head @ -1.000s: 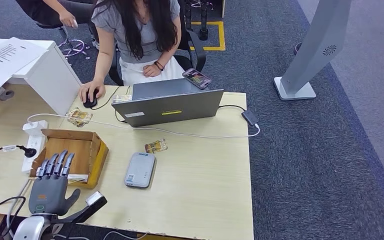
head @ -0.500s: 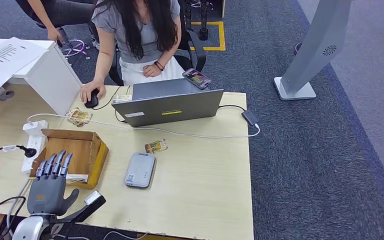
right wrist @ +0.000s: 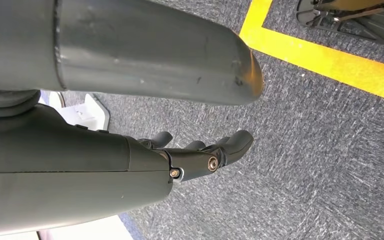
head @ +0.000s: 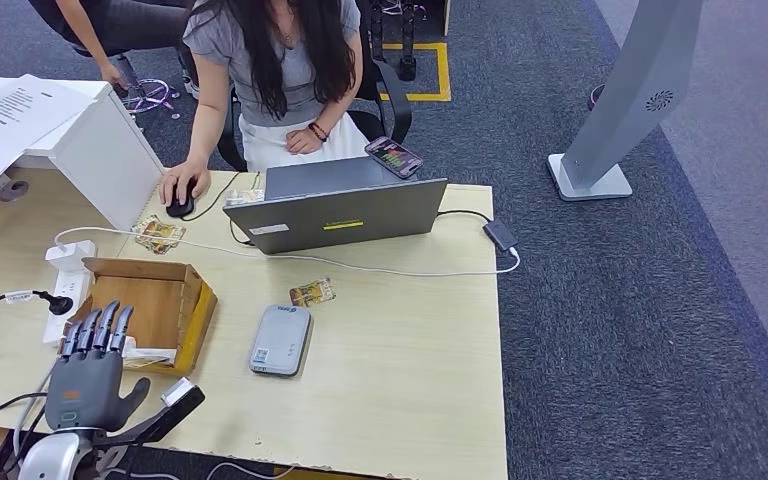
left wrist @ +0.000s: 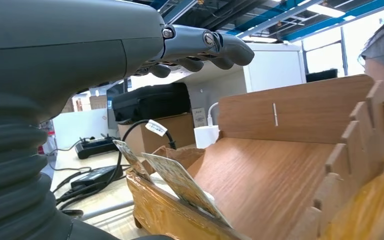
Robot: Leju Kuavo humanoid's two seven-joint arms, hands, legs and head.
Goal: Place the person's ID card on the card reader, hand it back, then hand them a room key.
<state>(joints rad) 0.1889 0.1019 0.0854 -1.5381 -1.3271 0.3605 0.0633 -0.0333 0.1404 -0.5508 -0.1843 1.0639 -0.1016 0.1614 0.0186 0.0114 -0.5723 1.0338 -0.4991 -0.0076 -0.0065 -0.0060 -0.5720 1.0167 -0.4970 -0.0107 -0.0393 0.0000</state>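
My left hand [head: 85, 375] hovers with fingers stretched and apart, holding nothing, over the near edge of a brown box [head: 152, 298]. Close up, its fingers [left wrist: 202, 45] hang above the wooden box [left wrist: 290, 155], where patterned cards [left wrist: 180, 182] stand in the near slot. The grey card reader [head: 281, 340] lies flat to the right of the box. A small patterned card [head: 312, 292] lies on the table just beyond the reader. My right hand [right wrist: 200, 155] hangs over dark carpet with loosely extended fingers and nothing in it.
A person sits behind an open grey laptop [head: 340, 212], one hand on a mouse [head: 180, 195]. A white cable crosses the table. A power strip [head: 68, 280] lies left of the box. Another card [head: 158, 233] lies by a white cabinet [head: 100, 145].
My left hand has drawn slightly back toward me and to the left, away from the box. The cards and reader have not moved.
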